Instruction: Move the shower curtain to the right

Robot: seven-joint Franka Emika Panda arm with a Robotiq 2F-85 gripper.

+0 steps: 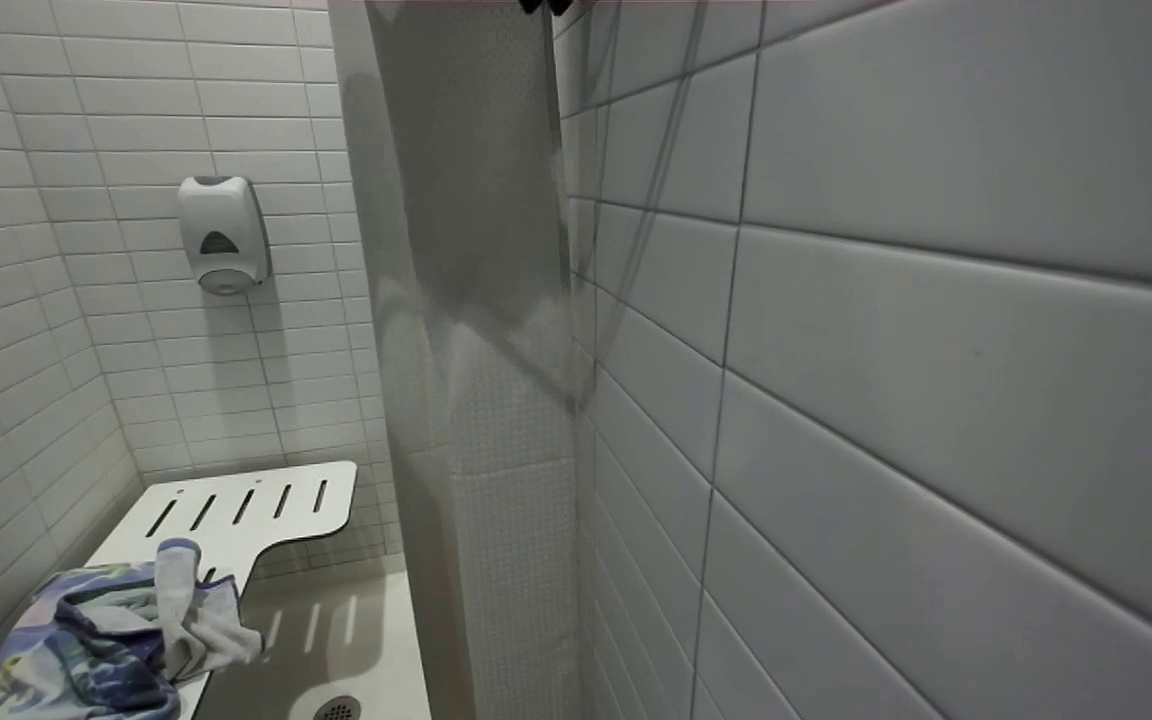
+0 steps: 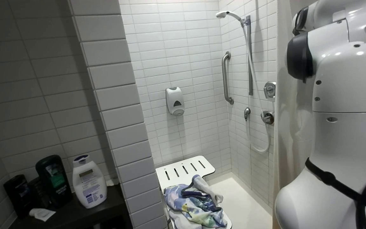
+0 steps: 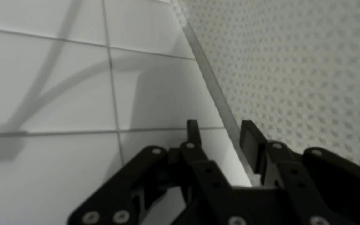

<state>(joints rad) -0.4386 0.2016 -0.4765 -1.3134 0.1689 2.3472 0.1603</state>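
Observation:
The white shower curtain [image 1: 506, 400] hangs in folds against the tiled wall in an exterior view. In an exterior view it also shows behind the robot arm [image 2: 291, 133]. In the wrist view its dotted cloth [image 3: 308, 68] fills the right side, with a smooth grey edge strip running down toward the jaws. My gripper [image 3: 220, 125] is open. The edge strip appears between its two fingers, with tile behind the left finger and cloth behind the right one. I cannot tell whether either finger touches the curtain. Dark gripper tips [image 1: 545, 5] show at the top of an exterior view.
A glossy tiled wall [image 1: 886, 380] stands close beside the curtain. A slotted shower bench [image 2: 183, 168] holds a crumpled patterned cloth [image 2: 199, 203]. A soap dispenser [image 2: 175, 101], grab bar [image 2: 225, 78] and shower hose are on the walls. Bottles [image 2: 89, 183] stand on a dark shelf.

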